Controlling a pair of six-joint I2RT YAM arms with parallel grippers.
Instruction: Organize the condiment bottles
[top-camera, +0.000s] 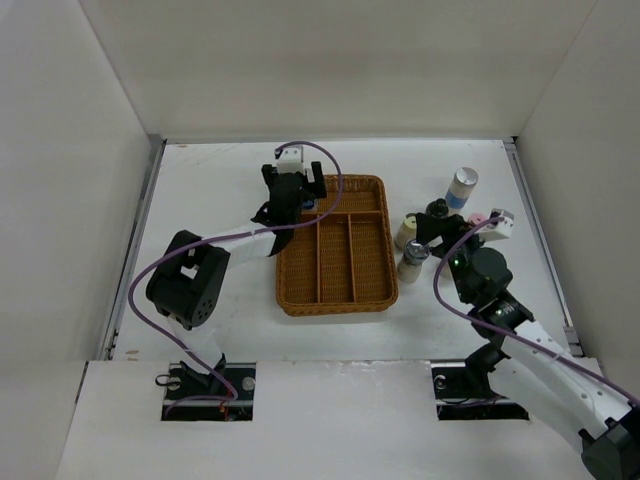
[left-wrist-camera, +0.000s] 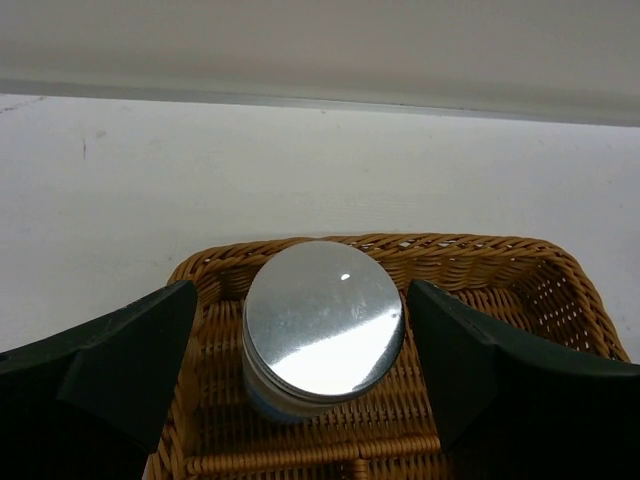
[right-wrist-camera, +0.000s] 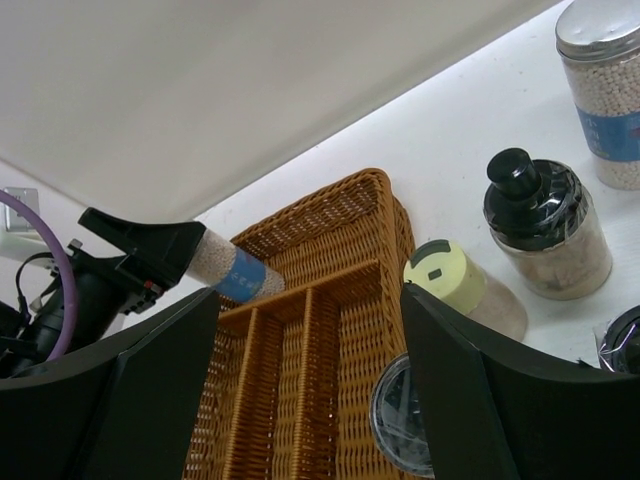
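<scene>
White table (top-camera: 200, 200) underneath, and the left gripper (left-wrist-camera: 302, 290) stands spread either side of a silver-capped bottle (left-wrist-camera: 322, 320), seemingly clear of it, in the far compartment of the wicker tray (left-wrist-camera: 520, 270). Meanwhile the right gripper (right-wrist-camera: 310, 293) hangs wide open above the other bottles (right-wrist-camera: 540, 215) beside the tray.

You work on a white table (top-camera: 200, 300) boxed on three sides by plain white walls (top-camera: 350, 60), evenly lit.

White table (top-camera: 220, 190), wicker tray (top-camera: 335, 308), loose bottles (top-camera: 462, 187)
</scene>
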